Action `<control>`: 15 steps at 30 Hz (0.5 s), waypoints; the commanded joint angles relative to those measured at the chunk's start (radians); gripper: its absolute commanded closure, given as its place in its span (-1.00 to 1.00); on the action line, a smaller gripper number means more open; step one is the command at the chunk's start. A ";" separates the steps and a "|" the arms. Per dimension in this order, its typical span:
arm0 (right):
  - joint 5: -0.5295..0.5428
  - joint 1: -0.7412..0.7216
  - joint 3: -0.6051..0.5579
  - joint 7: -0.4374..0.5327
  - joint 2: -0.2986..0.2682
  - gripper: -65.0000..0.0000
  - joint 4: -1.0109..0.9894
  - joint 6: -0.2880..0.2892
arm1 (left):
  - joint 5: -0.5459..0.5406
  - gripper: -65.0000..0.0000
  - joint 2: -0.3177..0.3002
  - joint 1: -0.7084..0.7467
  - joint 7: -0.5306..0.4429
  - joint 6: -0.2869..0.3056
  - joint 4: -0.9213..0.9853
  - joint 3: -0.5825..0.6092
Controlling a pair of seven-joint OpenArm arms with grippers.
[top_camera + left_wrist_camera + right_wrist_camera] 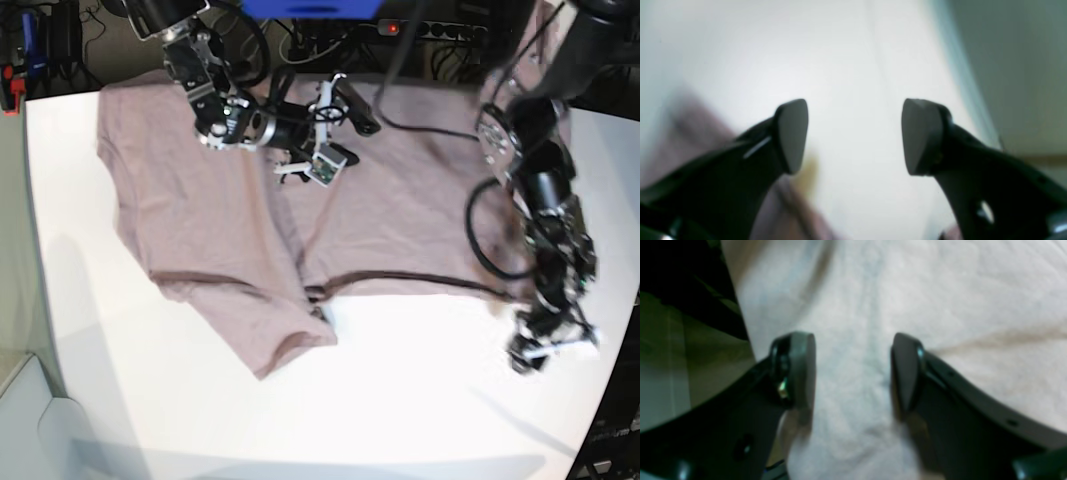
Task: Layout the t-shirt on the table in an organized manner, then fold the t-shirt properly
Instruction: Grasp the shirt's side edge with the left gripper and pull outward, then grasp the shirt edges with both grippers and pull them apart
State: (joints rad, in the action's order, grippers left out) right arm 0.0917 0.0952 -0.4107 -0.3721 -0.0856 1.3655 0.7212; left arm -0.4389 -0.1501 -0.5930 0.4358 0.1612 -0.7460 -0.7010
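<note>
Dusty mauve-pink cotton t-shirt (200, 220) lies rumpled across the far half of the plain white tabletop (400, 400). Right gripper (338, 122), open and empty, hovers over its middle. Left gripper (550, 345), open, empty, should probably seize the nearby hem corner and pull it flat.

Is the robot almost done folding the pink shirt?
Not yet. The t-shirt lies mostly spread on the table, with one part overlapping at the middle, so laying out looks partly done. Both the left gripper and the right gripper are open, holding nothing. All the folding is left.
</note>
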 commanded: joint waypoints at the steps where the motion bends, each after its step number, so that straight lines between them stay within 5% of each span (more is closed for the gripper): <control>1: -0.088 0.016 0.000 -0.146 -0.019 -0.02 -0.019 -0.023 | -0.011 -0.31 -0.023 -0.032 -0.027 0.016 -0.019 -0.001; 7: -0.088 0.007 0.005 -0.146 -0.019 -0.03 -0.019 -0.023 | -0.038 -0.31 -0.026 0.017 0.137 0.028 -0.079 -0.003; 15: -0.088 -0.041 0.005 -0.156 -0.019 -0.03 0.015 -0.023 | -0.222 -0.31 0.036 0.285 0.301 0.019 -0.476 0.007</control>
State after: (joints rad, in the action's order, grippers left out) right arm 0.0776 0.0559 -0.4118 -0.4442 -0.0860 1.3857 0.7399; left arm -0.6540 -0.1120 -0.2920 0.7410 0.1768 -1.2133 -0.6941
